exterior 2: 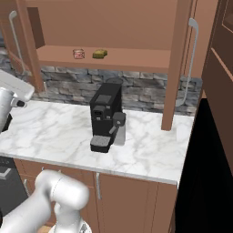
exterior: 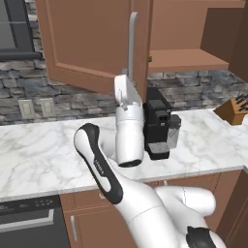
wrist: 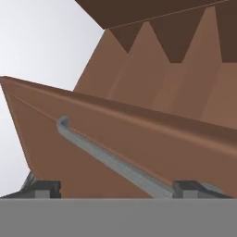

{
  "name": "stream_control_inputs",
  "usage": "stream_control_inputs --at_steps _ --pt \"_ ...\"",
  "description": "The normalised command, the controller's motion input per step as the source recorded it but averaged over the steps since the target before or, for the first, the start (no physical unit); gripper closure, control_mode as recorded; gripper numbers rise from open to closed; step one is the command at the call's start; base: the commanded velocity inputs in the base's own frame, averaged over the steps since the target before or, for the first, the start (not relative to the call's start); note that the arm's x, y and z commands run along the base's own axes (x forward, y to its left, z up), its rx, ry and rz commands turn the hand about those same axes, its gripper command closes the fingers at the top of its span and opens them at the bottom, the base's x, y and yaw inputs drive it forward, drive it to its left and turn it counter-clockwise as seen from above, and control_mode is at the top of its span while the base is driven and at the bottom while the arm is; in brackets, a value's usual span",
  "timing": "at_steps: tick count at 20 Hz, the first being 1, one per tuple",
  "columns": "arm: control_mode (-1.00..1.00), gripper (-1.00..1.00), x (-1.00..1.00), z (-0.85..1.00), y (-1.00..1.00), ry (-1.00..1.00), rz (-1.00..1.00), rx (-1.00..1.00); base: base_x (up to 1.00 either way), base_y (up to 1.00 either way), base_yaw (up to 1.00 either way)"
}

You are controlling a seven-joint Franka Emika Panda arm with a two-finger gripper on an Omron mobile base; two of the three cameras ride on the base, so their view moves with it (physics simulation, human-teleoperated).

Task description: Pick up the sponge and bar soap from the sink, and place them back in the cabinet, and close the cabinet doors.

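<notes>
The cabinet (exterior 2: 113, 58) stands open above the counter. On its inner shelf lie the yellow-olive sponge (exterior 2: 100, 53) and, just left of it, the pinkish bar soap (exterior 2: 78, 53). Both cabinet doors are swung out: the left door (exterior: 87, 38) with its silver bar handle (exterior: 132, 43), and the right door (exterior 2: 179, 63). My white hand (exterior: 127, 94) is raised to the lower end of the left door's handle. In the hand view my gripper (wrist: 115, 190) is open, its fingertips (wrist: 44, 189) wide apart, and the handle (wrist: 111, 159) runs slantwise between them. The sink is out of view.
A black coffee machine (exterior: 157, 123) stands on the marble counter (exterior: 43, 150), just right of my arm. A wooden knife block (exterior: 237, 109) sits at the far right. Brown base cabinets (exterior 2: 132, 200) run below the counter, and a dark appliance front (exterior: 29, 223) is at lower left.
</notes>
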Motion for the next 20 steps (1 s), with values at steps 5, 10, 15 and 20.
stream_control_inputs --at_steps 5,10,15,20 --pt "-1.00 -1.00 0.67 -0.03 0.00 0.00 -0.02 0.08 0.00 0.00 0.00" --pt "-1.00 -1.00 0.64 -0.01 0.00 0.00 -0.01 0.09 0.00 0.00 0.00" --pt "-1.00 -1.00 0.60 -0.01 0.00 0.00 0.00 0.11 0.00 0.00 0.00" --pt "-1.00 -1.00 0.60 0.00 0.00 0.00 0.00 0.11 0.00 0.00 0.00"
